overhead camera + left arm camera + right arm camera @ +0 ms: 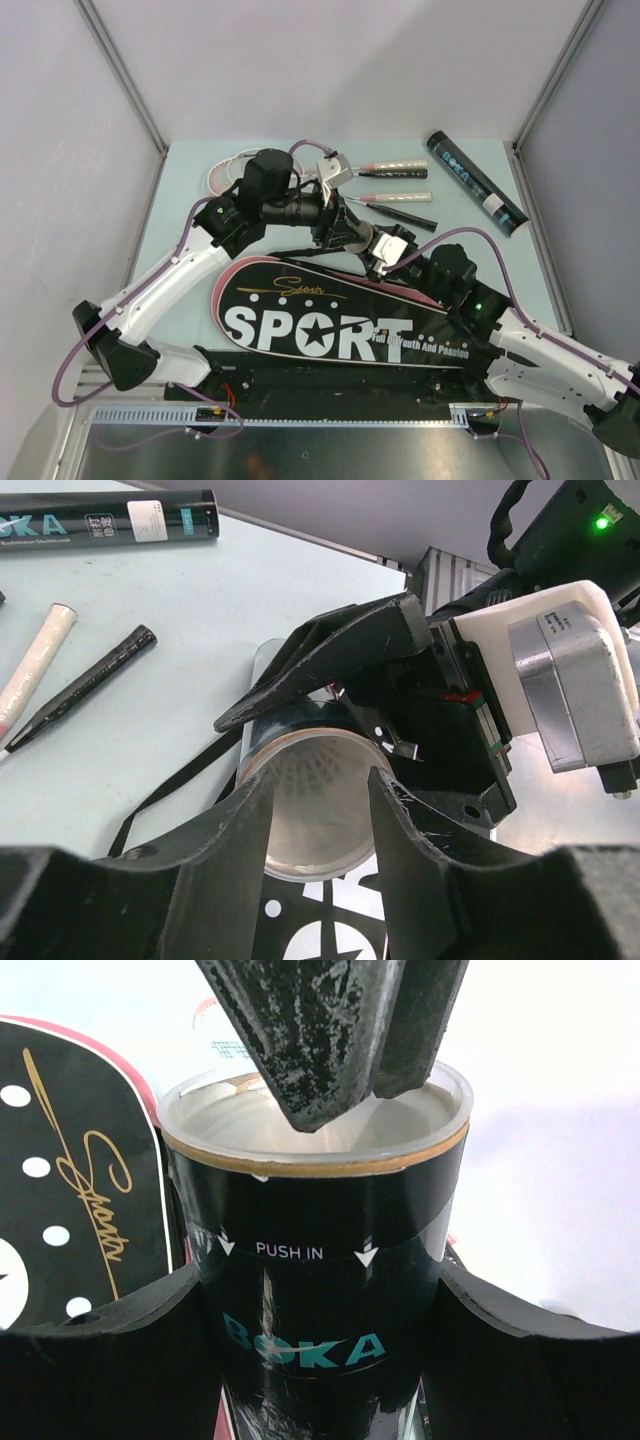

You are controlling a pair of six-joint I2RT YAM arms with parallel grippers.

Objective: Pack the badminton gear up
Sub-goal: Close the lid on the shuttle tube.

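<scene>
Holding: right gripper (320, 1282) clamps the tube (312, 1205) at mid-body, mouth open, over the far edge of the cover (330, 325), mid-table (185, 190).
Left gripper (320, 780): fingers apart, nothing seen between them, tips at the tube mouth.
Contents: shuttlecock (303, 772) feathers show inside.
Handling: tube is likely light, stiff and glossy, so prone to slip; grip the wall, not the rim. Feathers crush easily; take the shuttlecock by its base.
Second tube (478, 184): far right corner.
Rackets (395, 165): far edge, centre.
</scene>
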